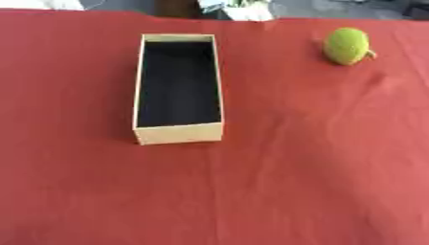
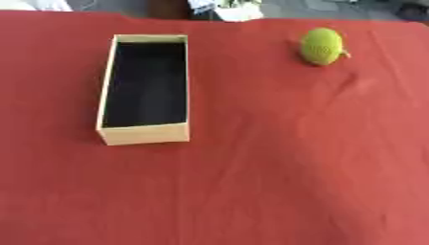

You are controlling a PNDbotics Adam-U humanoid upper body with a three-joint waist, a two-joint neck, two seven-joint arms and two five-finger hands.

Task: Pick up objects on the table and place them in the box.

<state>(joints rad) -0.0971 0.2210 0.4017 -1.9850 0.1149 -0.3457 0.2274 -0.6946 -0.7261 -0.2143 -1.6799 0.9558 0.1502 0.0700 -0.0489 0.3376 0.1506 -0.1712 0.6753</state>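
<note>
You have a long, narrow box [image 1: 178, 133] left of centre in the frame, lying on the desk [image 1: 293, 182], which is covered in red cloth. Its walls are pale tan and its inside is black. Nothing shows in it; you see only the dark bottom. The one thing to pick up, a round yellow-green fruit [image 1: 347, 45] with a small stub on its right side, sits in the upper right of the frame, well apart from the box. Neither hand is in view, so you cannot tell how the fingers stand.
</note>
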